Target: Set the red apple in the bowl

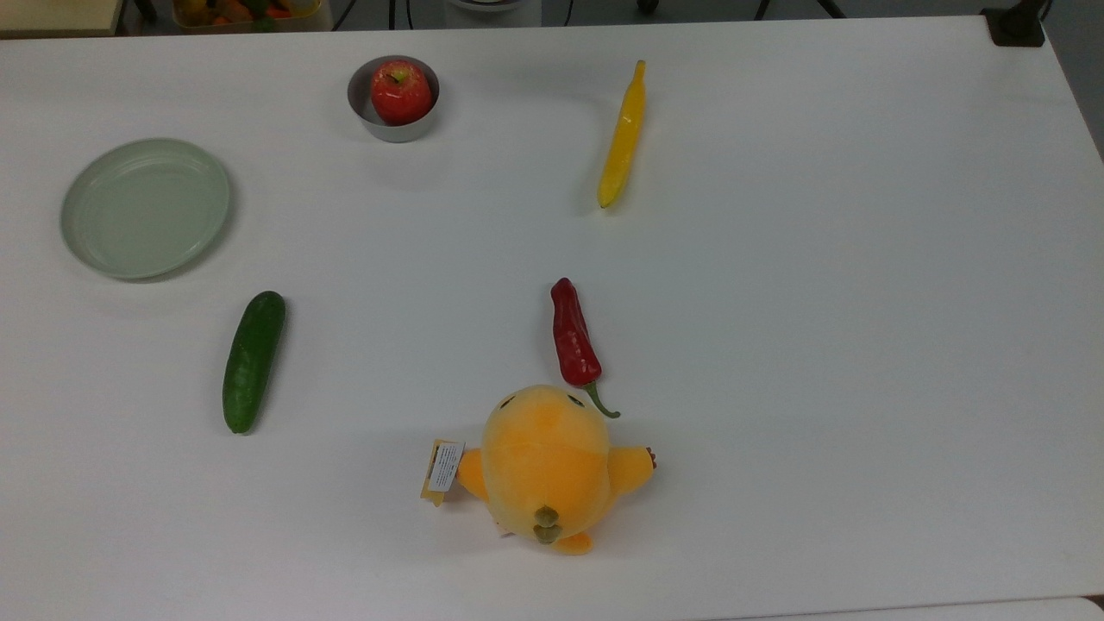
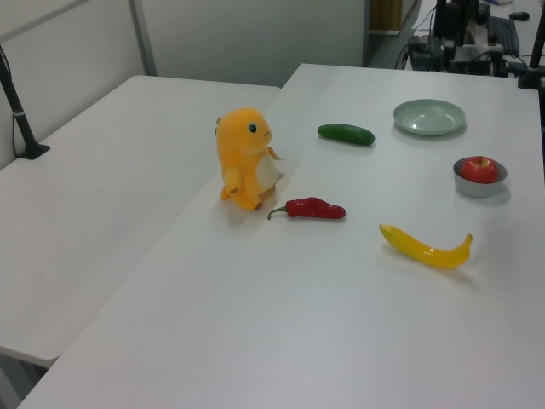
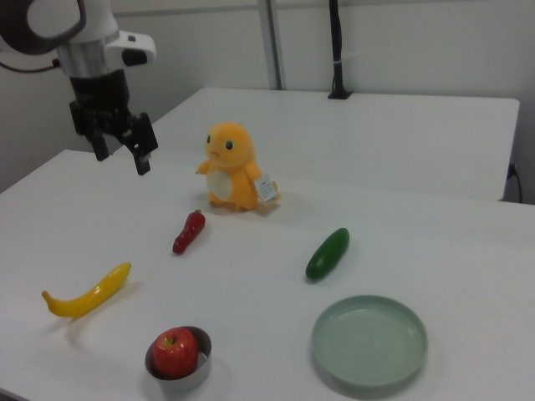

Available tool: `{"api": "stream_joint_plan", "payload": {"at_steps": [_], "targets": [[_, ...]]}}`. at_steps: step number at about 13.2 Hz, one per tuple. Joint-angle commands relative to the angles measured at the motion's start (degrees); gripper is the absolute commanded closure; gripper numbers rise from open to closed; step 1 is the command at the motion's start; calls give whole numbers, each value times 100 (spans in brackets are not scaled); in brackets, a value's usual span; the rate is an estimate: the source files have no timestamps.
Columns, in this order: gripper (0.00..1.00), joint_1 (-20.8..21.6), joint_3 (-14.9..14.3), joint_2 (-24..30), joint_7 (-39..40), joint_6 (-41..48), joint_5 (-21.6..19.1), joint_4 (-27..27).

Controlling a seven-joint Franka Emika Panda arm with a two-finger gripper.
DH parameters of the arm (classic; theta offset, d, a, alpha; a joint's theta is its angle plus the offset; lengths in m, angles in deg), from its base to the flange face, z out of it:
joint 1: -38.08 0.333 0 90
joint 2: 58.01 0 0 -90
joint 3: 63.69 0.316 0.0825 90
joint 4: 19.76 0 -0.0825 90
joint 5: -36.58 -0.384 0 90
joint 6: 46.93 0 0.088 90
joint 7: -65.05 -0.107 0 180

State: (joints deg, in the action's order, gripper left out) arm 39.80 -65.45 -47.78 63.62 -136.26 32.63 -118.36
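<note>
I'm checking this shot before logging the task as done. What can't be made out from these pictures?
- Underside of the red apple: hidden by the bowl wall, so what it rests on is unseen in the top, left and right views.
- Printing on the plush toy's tag: too small to read in the top view.
- Contents of the bin behind the table: cut off by the top view's upper edge.
- Arm above the gripper: cut off by the right view's upper edge.

No legible text. White paper tag (image 1: 446, 467) on orange plush toy (image 1: 543, 461) carries fine print, too small to read.
</note>
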Motion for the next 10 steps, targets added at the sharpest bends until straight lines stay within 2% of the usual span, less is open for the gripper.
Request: {"api": "stream_joint_plan", "payload": {"at_steps": [1,4,10], "targets": [[0,-4,166,-556,-218,110,-185,587],[0,-14,211,-855,394,-785,-202,587],[0,30,228,-1032,530,-1165,-211,561]]}}
